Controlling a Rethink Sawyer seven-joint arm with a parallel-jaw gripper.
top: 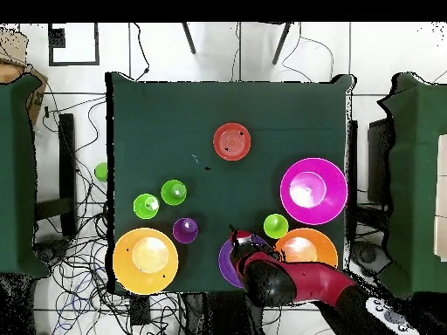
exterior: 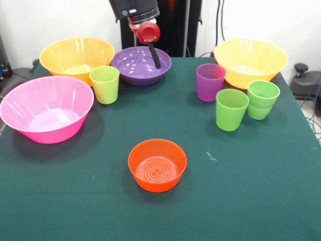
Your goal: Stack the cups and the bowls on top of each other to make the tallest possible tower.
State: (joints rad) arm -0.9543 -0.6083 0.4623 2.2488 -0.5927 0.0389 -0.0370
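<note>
My gripper (exterior: pixel 155 57) hangs at the back of the table, above the front edge of the medium purple bowl (exterior: pixel 135 68) (top: pixel 226 262); the arm covers most of that bowl from overhead, where the gripper (top: pixel 236 235) shows at its edge. A yellow-green cup (exterior: pixel 104 84) (top: pixel 276 226) stands just in front of it. The small orange bowl (exterior: pixel 157 164) (top: pixel 231 141) sits alone mid-table. A purple cup (exterior: pixel 209 82) (top: pixel 185 230) and green cups (exterior: pixel 231 109) (exterior: pixel 262 99) stand together; the outer one looks nested in another. No tower shows.
The big pink bowl (exterior: pixel 50 131) (top: pixel 313 190) sits at one side. Two big orange-yellow bowls (exterior: pixel 76 57) (exterior: pixel 250 61) flank the purple bowl at the back corners. A small green round thing (top: pixel 101 172) lies off the table's edge among cables.
</note>
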